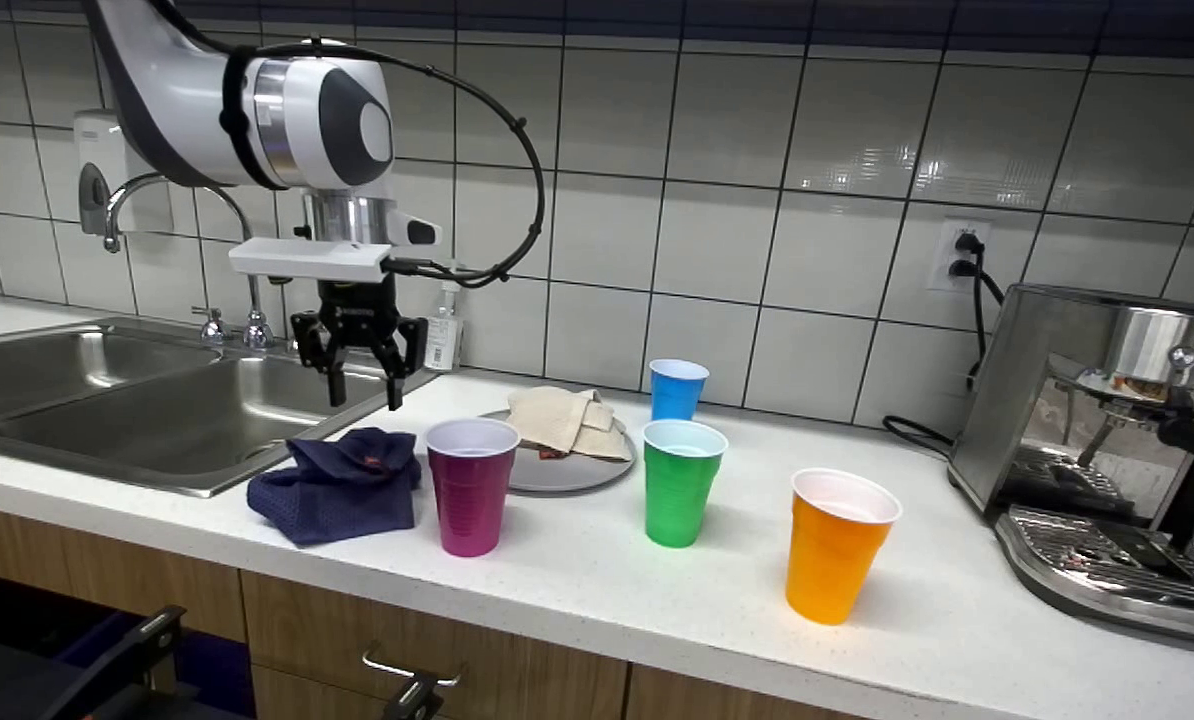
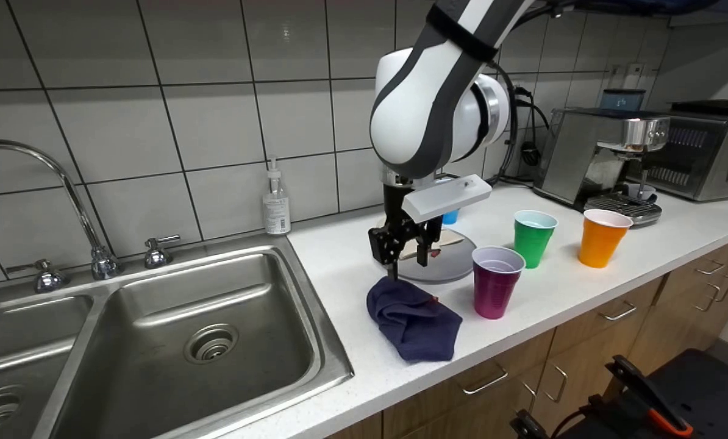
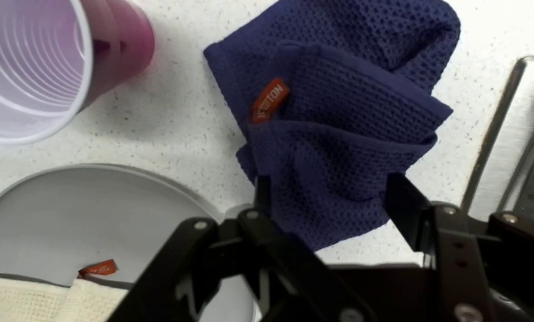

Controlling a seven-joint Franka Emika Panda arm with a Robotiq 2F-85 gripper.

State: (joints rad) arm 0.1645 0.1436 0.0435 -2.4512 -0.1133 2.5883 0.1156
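Navy cloth [image 1: 342, 490] lies crumpled on the white counter [image 1: 577, 580], just right of the sink [image 2: 138, 360] & clear of its rim; a small orange-red tag [image 3: 269, 100] shows on the folds. Gripper [image 1: 366, 394] hangs over the cloth's far end, pointing down, fingers [image 1: 395, 388] spread well apart w/ nothing held btwn them. In an exterior view a gap shows btwn tips & cloth. Purple cup [image 1: 472, 500] stands upright just right of the cloth, not touching. Far & right of the cloth: grey plate [image 1: 557, 478] w/ a folded beige cloth [image 1: 562, 420] on top. Green cup [image 1: 682, 490] stands right of the purple one, orange cup [image 1: 837, 550] farther right, blue cup [image 1: 677, 390] at the far side nr the tiled wall [image 1: 707, 235]; all upright. Right end has the coffee machine [image 2: 574, 152], w/ a boxy appliance [image 2: 702, 152] past it. Left: sink w/ 2 basins, faucet [image 2: 76, 204] at its far side, soap bottle [image 2: 276, 210] nr its far right corner.
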